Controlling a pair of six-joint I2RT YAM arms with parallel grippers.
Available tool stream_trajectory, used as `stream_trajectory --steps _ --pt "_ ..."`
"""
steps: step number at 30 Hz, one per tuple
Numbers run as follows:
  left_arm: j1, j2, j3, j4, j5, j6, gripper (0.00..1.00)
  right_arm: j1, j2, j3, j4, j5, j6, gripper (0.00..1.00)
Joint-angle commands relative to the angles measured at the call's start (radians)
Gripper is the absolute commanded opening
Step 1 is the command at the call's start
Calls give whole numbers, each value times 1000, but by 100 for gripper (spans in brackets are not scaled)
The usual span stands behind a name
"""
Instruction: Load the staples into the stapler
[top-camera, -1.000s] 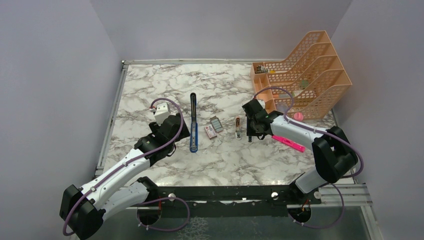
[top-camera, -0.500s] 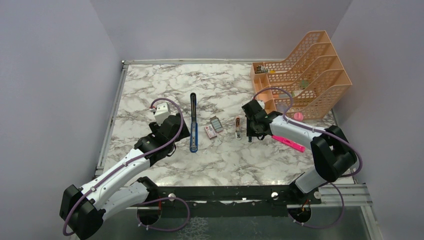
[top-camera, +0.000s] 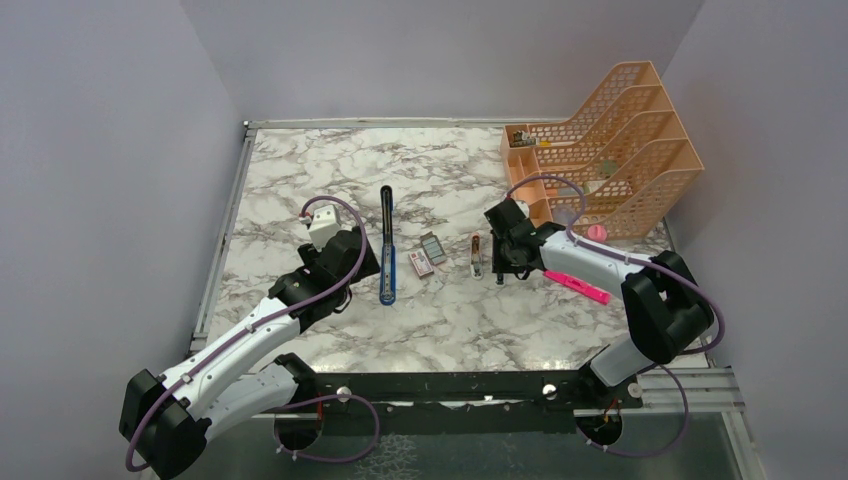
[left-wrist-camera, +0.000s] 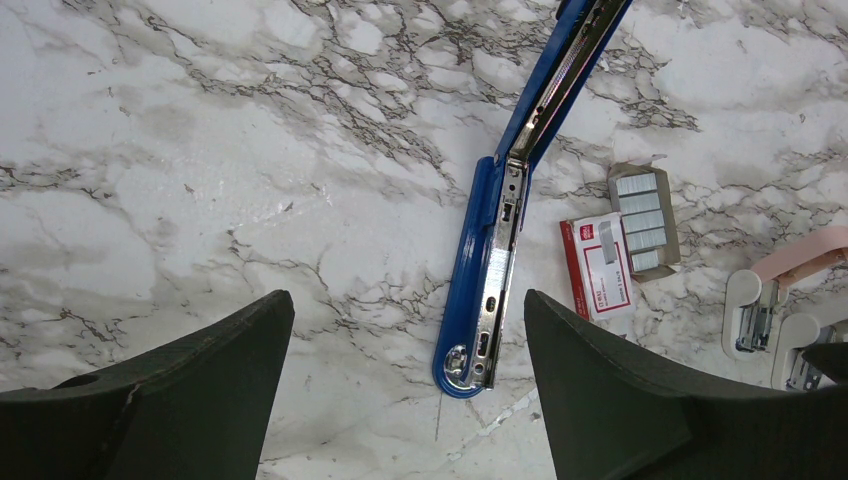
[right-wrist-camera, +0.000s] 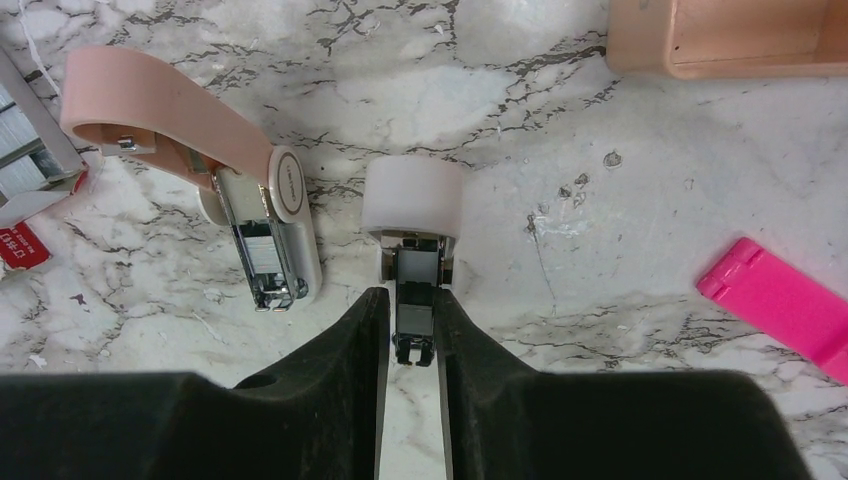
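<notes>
The stapler (top-camera: 388, 262) lies on the marble table (top-camera: 300, 170), swung open flat in one long line. Its blue base is at the near end, its black top arm stretches away to the far side, and the silvery channel faces up.

Just to its right are the staples (left-wrist-camera: 598, 268). The pink-and-white box lies flat alongside the blue base. The grey tray (left-wrist-camera: 641, 212) sits hard against the box's far corner, with rows of silvery strips showing. Both lie close to the stapler without touching it.

The left gripper (left-wrist-camera: 403, 296) hangs just left of the stapler's near end, fingers spread wide and gripping nothing. In the wrist view the blue tip shows down on the marble between the two fingers, nearer the right one.

Further right of the stapler, past the staples, a small pink stapler (right-wrist-camera: 270, 225) lies on the table with its pink arm lifted off its white base. Just beyond that, further again from the stapler, sits a short white-capped piece (right-wrist-camera: 412, 195) with a metal mechanism. The right gripper (right-wrist-camera: 410, 292) is down on it, fingers drawn in close on either side of the metal end. I cannot tell whether they are pinching it or standing a hair off.

Right of that again, a pink highlighter (top-camera: 578, 287) lies flat on the marble. A peach organizer (top-camera: 620, 150) stands well to the right of the stapler and further back.
</notes>
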Motion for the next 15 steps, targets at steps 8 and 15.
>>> stream_trajectory --steps 8,15 --pt "4 -10 5 21 12 1 86 -4 -37 41 -46 28 2 36" --pt "3 -11 14 20 17 4 86 -4 -57 72 -43 32 -4 37"
